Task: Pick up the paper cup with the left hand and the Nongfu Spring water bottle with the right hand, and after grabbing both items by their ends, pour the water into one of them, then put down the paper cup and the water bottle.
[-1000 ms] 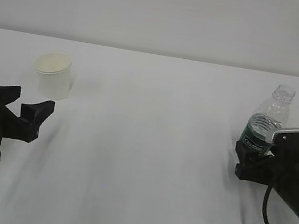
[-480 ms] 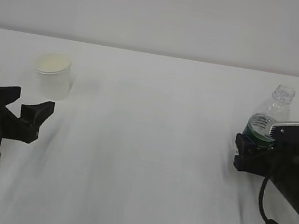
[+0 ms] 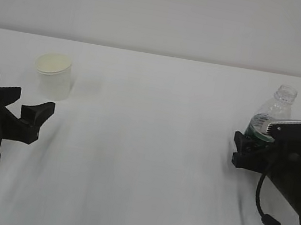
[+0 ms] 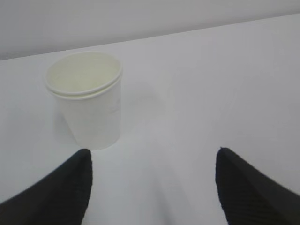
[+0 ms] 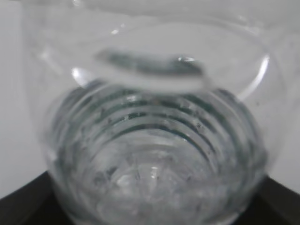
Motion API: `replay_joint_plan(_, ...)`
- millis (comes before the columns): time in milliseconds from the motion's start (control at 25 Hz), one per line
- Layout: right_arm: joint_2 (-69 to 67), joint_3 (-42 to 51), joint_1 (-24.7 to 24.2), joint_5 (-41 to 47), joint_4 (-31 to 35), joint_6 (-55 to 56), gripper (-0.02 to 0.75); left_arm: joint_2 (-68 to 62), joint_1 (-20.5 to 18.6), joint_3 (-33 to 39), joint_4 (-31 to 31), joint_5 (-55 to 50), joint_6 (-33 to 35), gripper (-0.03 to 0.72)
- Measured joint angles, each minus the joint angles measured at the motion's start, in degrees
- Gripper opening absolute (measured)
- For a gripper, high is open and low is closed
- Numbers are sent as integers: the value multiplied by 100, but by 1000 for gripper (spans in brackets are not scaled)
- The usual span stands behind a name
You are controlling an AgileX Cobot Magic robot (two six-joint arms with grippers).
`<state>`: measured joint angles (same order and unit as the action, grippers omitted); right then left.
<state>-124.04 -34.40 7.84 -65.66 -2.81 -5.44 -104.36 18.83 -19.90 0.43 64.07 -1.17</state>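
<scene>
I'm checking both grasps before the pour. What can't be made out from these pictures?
- Exterior view: the right hand covers the lower part of the water bottle, so pad contact is hidden.
- Right wrist view: the bottle fills the blurred frame; the finger corners are cut off, the water level unclear.
- Left wrist view: the left hand shows only its fingertips; the paper cup stands beyond them, ungrasped.
- Exterior view: both arms run off the frame edges.
</scene>
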Motion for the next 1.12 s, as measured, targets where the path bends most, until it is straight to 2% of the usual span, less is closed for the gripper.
replay_joint_plan(480,-73,-184,0,-10,0,0,594,0,0,0,0,-50,0,587)
replay_joint_plan(720,-73,-189,0,-10,-11,4,521,0,0,0,0,-50,3,587)
replay_joint_plan(1120,-73,-189,0,-10,-109,17,504,0,0,0,0,-54,15,587)
